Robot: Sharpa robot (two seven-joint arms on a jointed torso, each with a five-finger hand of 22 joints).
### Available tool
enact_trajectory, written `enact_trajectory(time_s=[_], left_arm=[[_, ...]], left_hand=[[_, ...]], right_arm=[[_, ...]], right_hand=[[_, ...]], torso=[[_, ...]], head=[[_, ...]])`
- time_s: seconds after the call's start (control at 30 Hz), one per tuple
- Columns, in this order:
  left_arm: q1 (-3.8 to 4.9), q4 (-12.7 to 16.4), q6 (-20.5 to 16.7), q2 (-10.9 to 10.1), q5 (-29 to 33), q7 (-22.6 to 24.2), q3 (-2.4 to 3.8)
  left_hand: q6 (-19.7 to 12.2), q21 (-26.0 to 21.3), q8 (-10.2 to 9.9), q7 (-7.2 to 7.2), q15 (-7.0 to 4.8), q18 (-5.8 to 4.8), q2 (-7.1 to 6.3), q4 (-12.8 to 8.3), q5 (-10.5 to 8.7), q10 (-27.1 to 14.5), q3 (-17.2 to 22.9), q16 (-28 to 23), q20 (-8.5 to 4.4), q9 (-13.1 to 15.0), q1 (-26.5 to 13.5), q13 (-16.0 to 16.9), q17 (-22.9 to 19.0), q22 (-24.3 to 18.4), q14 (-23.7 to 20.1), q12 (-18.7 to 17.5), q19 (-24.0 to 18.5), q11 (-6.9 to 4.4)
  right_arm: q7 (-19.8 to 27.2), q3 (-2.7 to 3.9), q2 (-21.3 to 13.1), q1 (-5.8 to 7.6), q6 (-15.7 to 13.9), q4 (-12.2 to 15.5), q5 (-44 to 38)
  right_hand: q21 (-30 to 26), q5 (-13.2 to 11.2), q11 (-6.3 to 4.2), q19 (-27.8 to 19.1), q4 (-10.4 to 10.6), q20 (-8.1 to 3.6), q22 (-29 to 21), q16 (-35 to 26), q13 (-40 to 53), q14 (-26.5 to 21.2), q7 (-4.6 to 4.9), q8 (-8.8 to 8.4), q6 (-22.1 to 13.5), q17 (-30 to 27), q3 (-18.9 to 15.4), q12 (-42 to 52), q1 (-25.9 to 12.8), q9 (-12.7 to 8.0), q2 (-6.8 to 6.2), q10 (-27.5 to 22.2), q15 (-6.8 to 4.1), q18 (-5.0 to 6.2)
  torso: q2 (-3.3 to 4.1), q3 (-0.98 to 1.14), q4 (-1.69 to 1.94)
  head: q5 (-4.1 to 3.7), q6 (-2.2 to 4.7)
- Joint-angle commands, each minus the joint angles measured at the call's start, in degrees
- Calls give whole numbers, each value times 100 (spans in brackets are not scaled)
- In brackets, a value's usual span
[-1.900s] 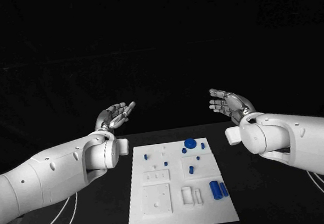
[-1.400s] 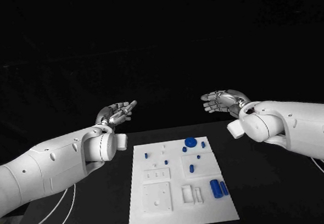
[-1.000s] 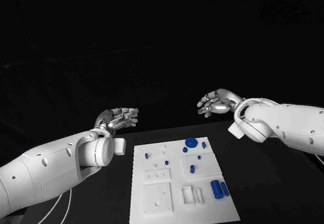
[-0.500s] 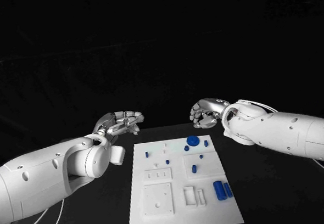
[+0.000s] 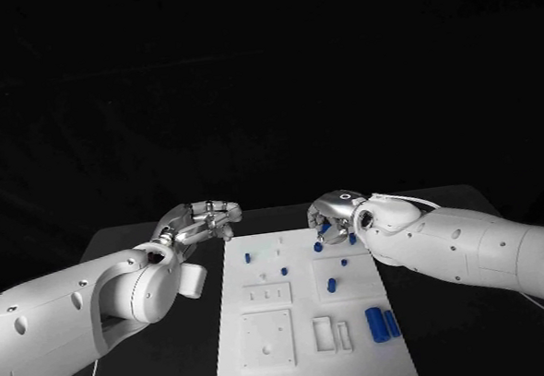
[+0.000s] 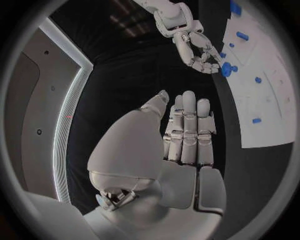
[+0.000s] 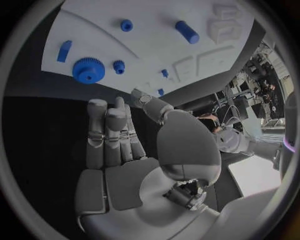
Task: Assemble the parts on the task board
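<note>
The right hand has dropped toward the board's [image 5: 310, 332] far end since earlier. Right hand [image 5: 333, 217] hovers over the blue gear [image 7: 88, 69], which the head view hides behind it; its wrist view shows the gear just beyond bent, empty fingers. Left hand [image 5: 205, 220] hangs beside the board's far corner over the bench [image 5: 131, 238], fingers curled, holding nothing.
</note>
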Motion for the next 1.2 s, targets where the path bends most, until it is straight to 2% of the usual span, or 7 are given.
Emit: enact_trajectory(time_s=[0.03,0.3,0.7,0.8,0.83,0.9,1.2], left_arm=[[8,3,128,21,-40,24,1],[7,-29,155,40,-33,16,0],[6,-82,191,46,-4,-31,-4],[6,-108,197,54,12,-46,-5],[6,-107,197,51,12,-49,-6],[6,-114,204,50,17,-56,-6],[5,-145,217,59,46,-80,-8]], left_hand=[[28,39,-31,0,8,67,5,33,-28,19,-20,-34,-8,-9,-61,8,-12,99,-45,-31,-45,3],[31,41,-42,1,12,61,3,44,-35,10,-25,-39,-9,-12,-78,13,-20,95,-53,-54,-57,10],[34,50,-62,5,15,53,-7,86,-52,10,-45,-41,-11,-19,-133,28,-33,89,-61,-87,-70,17],[32,54,-72,7,16,51,-12,111,-55,11,-51,-42,-12,-21,-157,34,-38,86,-64,-101,-74,18],[32,54,-74,8,16,51,-12,115,-56,11,-52,-42,-12,-22,-161,36,-39,85,-64,-104,-75,19],[30,55,-78,9,16,51,-14,124,-57,11,-54,-42,-13,-23,-169,38,-41,84,-65,-109,-77,19],[29,59,-87,11,17,51,-18,150,-63,12,-59,-43,-14,-26,-187,46,-47,81,-69,-123,-81,21]], right_arm=[[-163,1,17,-20,96,10,-498],[-228,-3,18,-41,116,10,-664],[-439,-6,-86,-45,-23,27,-976],[-458,-6,-117,-45,-18,45,-1001],[-458,-6,-127,-45,-12,55,-1001],[-457,-6,-138,-45,0,67,-1002],[-460,-6,-150,-45,50,90,-1037]], right_hand=[[44,-53,16,218,20,-250,138,32,6,-26,-21,-26,39,-17,7,-37,1,-2,-82,25,37,220],[89,-102,19,211,26,-246,135,67,9,-33,-24,-36,54,-52,21,-66,3,0,-116,36,39,220],[158,-143,61,199,62,-230,123,150,-16,-47,-16,-82,46,-136,71,-190,-14,-5,-264,-48,80,220],[167,-159,69,198,73,-227,120,167,-22,-51,-14,-89,49,-154,93,-208,-9,-5,-293,-63,88,220],[170,-167,72,198,78,-225,119,173,-24,-52,-14,-92,48,-161,100,-213,-10,-6,-305,-68,91,220],[175,-181,77,201,89,-224,116,184,-29,-55,-14,-97,49,-174,111,-223,-14,-6,-328,-80,97,220],[188,-207,81,213,112,-223,111,212,-35,-62,-16,-106,56,-206,156,-226,4,-4,-336,-81,101,220]], torso=[[175,-37,139],[290,-23,160],[413,-9,128],[437,-9,130],[442,-8,136],[450,-23,214],[499,-17,206]], head=[[-85,56],[-126,74],[-131,140],[-131,160],[-136,159],[-207,160],[-216,199]])
